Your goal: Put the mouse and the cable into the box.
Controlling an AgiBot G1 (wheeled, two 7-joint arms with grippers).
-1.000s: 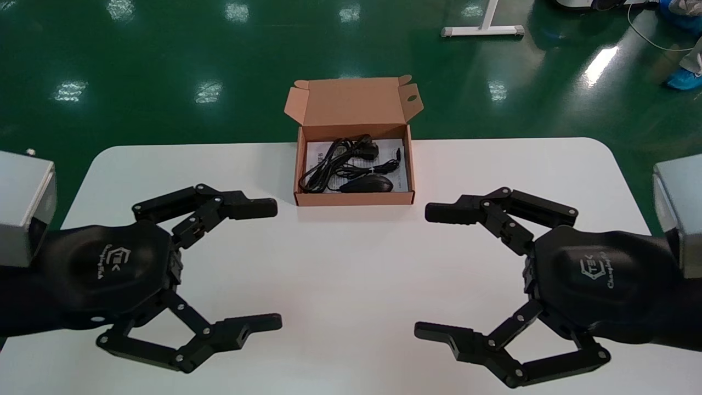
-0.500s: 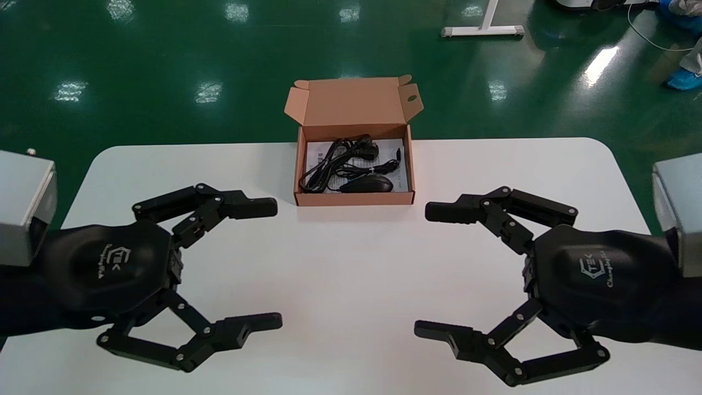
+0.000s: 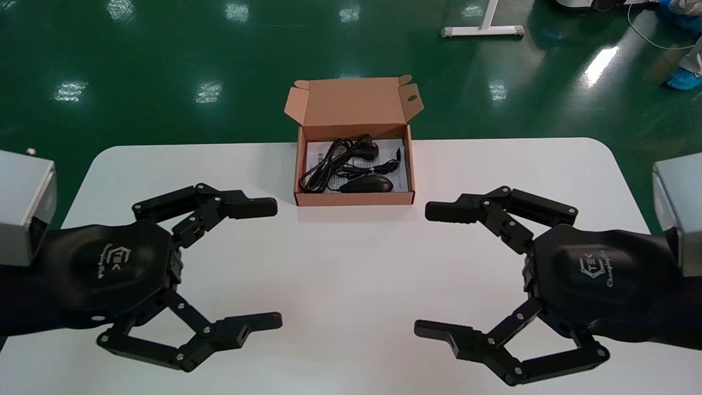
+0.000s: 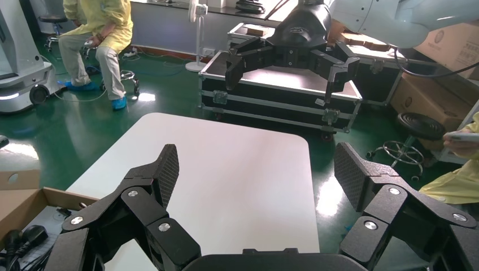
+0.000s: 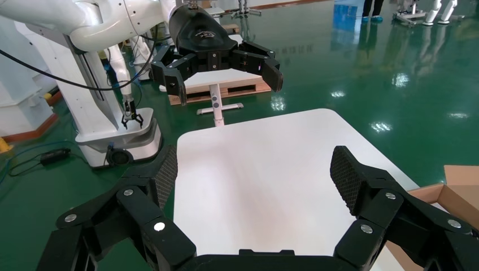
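Black mouse [image 3: 366, 185] and tangled black cable [image 3: 334, 162] already sit in your open brown cardboard box [image 3: 354, 198], so packing looks done. Left gripper [image 3: 273, 264] and right gripper [image 3: 426, 270] hover short of it, jaws apart and empty; you'd just park them.

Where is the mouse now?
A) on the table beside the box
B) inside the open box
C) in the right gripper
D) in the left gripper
B: the mouse lies in the open box beside the cable, and the left gripper and right gripper are both open and empty.
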